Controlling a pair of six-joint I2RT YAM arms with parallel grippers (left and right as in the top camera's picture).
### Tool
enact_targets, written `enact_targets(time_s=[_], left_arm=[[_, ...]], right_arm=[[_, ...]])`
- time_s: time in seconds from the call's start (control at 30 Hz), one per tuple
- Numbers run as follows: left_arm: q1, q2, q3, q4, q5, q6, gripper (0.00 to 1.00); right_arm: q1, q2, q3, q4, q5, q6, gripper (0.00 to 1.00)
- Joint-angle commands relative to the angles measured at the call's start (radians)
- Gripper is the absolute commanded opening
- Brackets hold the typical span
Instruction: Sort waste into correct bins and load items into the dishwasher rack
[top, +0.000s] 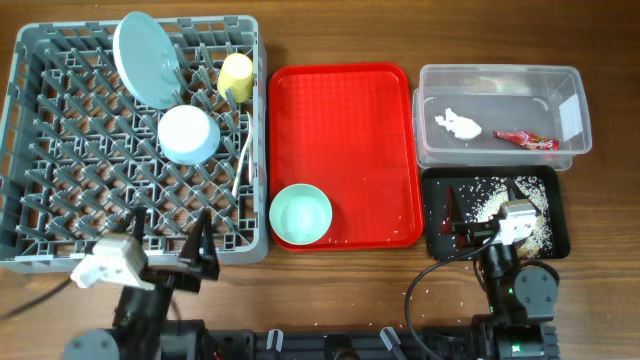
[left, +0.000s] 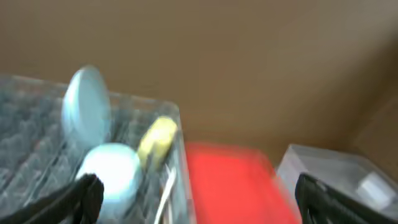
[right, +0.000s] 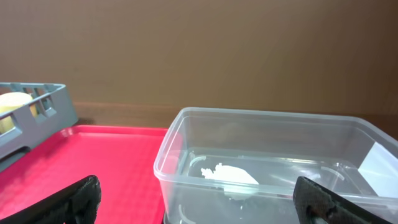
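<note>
The grey dishwasher rack (top: 60, 150) holds the light blue plate (top: 145, 58) standing on edge, the light blue bowl (top: 188, 134) upside down, the yellow cup (top: 236, 76) and a white utensil (top: 243, 165). The mint-green bowl (top: 300, 214) sits on the red tray's front left corner. The clear tub (top: 500, 80) holds the white napkin (top: 458, 124) and the red wrapper (top: 527, 140). The black tray (top: 555, 215) holds rice-like crumbs (top: 497, 188). My left gripper (top: 197, 255) (left: 199, 193) is open and empty at the rack's front edge. My right gripper (top: 470, 222) (right: 199, 196) is open and empty over the black tray.
The flat red tray (top: 345, 120) lies between the rack and the bins. The left wrist view is blurred; it shows the plate (left: 86, 112), bowl (left: 109, 174) and cup (left: 157, 140). The right wrist view shows the tub (right: 273, 162) and napkin (right: 229, 174).
</note>
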Motion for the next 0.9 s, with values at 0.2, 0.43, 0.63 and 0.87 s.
enact_targets(time_s=[0.2, 0.43, 0.63, 0.87], left_arm=[[0.037, -0.079, -0.494, 0.776, 0.053, -0.01, 1.0], [-0.029, -0.079, -0.568, 0.648, -0.198, -0.009, 1.0], [-0.029, -0.079, -0.569, 0.438, -0.249, -0.01, 1.0], [-0.029, -0.079, -0.628, 0.492, -0.204, -0.027, 1.0]], right_arm=[[0.004, -0.007, -0.001, 0.003, 0.009, -0.014, 1.0], [0.004, -0.007, -0.001, 0.004, 0.009, -0.015, 1.0], [0.004, -0.007, -0.001, 0.004, 0.009, -0.014, 1.0], [0.004, -0.007, -0.001, 0.004, 0.009, -0.014, 1.0]])
